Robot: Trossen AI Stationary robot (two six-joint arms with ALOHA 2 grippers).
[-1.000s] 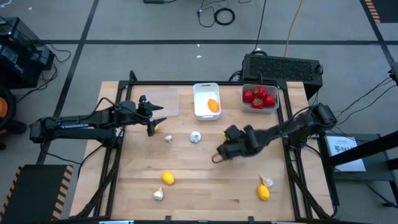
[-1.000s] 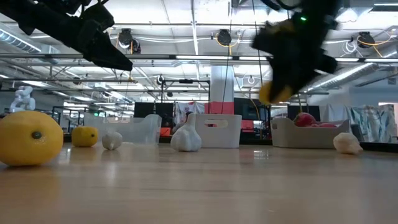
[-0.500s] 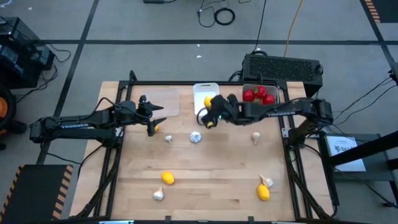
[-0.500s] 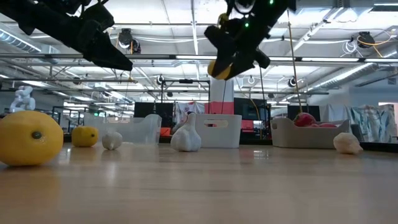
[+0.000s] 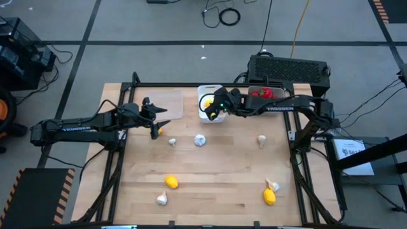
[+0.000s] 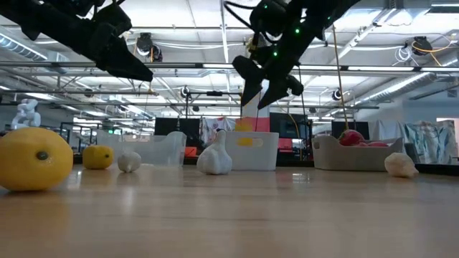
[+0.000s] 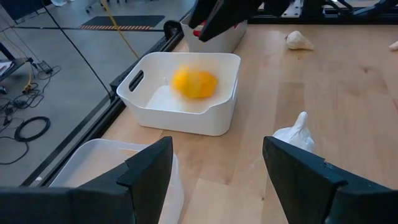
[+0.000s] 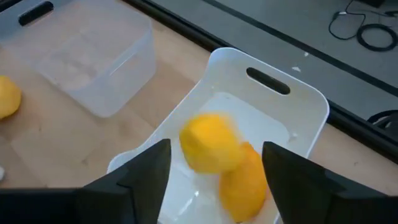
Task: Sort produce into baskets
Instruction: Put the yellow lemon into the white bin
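Note:
My right gripper [image 5: 214, 108] hangs open over the white tray [image 5: 205, 93] at the far edge. In the right wrist view its fingers stand apart above two lemons: one blurred lemon [image 8: 208, 142] free of the fingers and one lemon [image 8: 247, 180] on the tray floor. My left gripper [image 5: 156, 122] is open and empty, beside the clear tray [image 5: 168, 104]. The grey-white tray of red tomatoes [image 5: 266, 94] stands right of the white tray, partly under my right arm. Loose lemons [image 5: 172, 182] and garlic bulbs [image 5: 200, 140] lie on the table.
A lemon [image 5: 159, 131] and a garlic bulb [image 5: 172, 142] lie by my left gripper. A garlic bulb [image 5: 261, 140] lies mid-right. A garlic bulb [image 5: 161, 199], another bulb [image 5: 272, 186] and a lemon [image 5: 269, 197] lie near the front edge. A black box [image 5: 289, 70] stands behind the table.
My right gripper has carried a lemon up from the table's middle toward the far edge, over the white tray. There it has opened and let go. The lemon has dropped into the tray beside the lemon lying there.

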